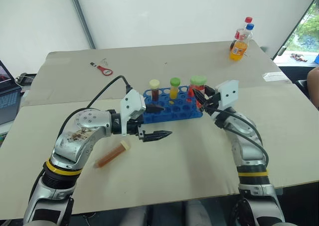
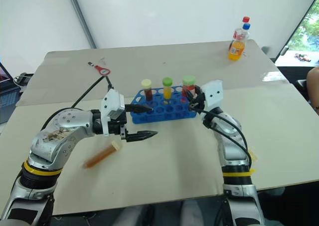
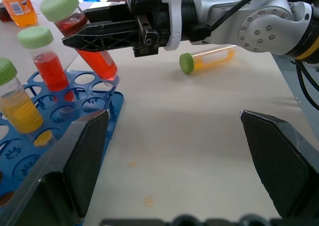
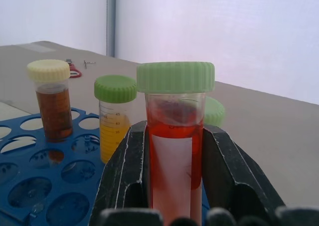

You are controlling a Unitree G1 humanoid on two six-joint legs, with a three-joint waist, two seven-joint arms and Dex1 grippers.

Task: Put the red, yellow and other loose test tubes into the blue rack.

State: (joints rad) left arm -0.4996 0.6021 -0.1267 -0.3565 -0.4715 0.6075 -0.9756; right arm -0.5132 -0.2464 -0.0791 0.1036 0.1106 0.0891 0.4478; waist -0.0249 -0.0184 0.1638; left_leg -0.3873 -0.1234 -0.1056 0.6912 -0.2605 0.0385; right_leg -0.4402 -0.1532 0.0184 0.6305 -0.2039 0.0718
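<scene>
One red tube (image 4: pixel 174 151) clamped tight in my right claw (image 1: pixel 205 102), tilted over the blue rack's (image 1: pixel 172 111) end | left claw (image 1: pixel 155 121) spread wide, holding nothing | three tubes standing in rack | brown tube (image 1: pixel 112 154) lying on table (image 1: pixel 174 171)

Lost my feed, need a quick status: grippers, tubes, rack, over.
Right gripper shut on red tube, tilted at blue rack end. Left gripper open, empty. Amber tube loose on table. Nothing blocking.
</scene>
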